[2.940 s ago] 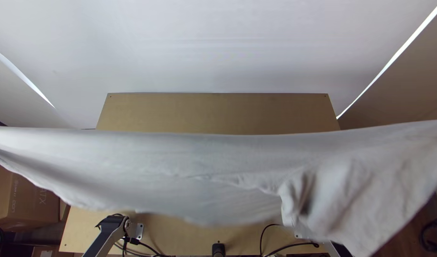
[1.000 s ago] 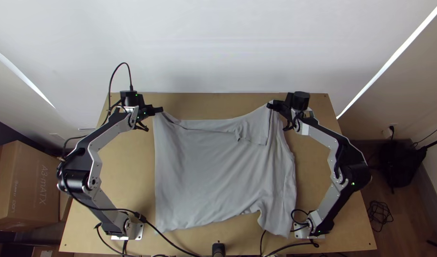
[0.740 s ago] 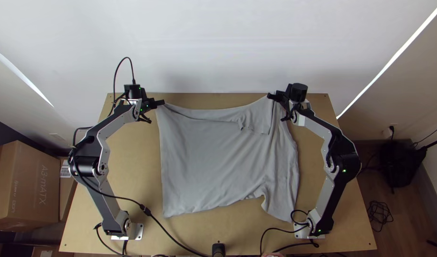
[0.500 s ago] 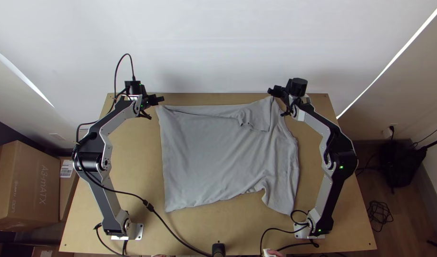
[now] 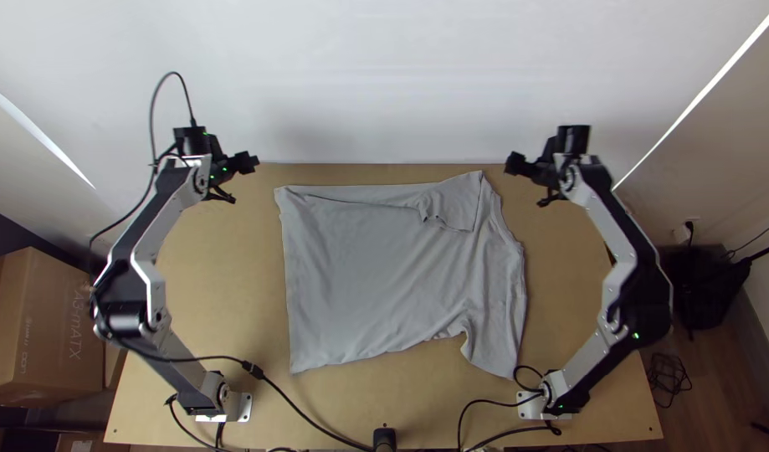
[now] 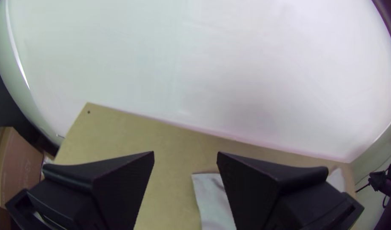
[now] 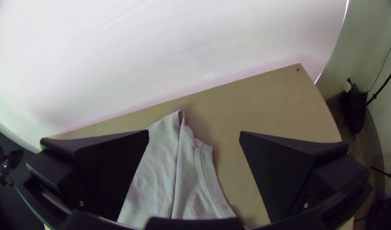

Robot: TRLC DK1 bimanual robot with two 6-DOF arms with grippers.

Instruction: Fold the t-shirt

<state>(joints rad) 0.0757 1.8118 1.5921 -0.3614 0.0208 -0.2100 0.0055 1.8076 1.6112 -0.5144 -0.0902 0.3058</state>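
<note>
Toward the tabletop's [image 5: 334,410] near edge, the t-shirt's sleeve [image 5: 493,347] sits wavy and probably wants smoothing before any fold, while the t-shirt [image 5: 376,276] itself lies spread across the middle, a rumpled flap [image 5: 455,209] turned over near its far right corner. By the far edge, the left gripper [image 6: 185,154] and right gripper [image 7: 194,132] stand open and empty, just off the cloth's far corners; they should clear it sideways, then pinch shallowly and lift evenly together, lest the flap drag.
</note>
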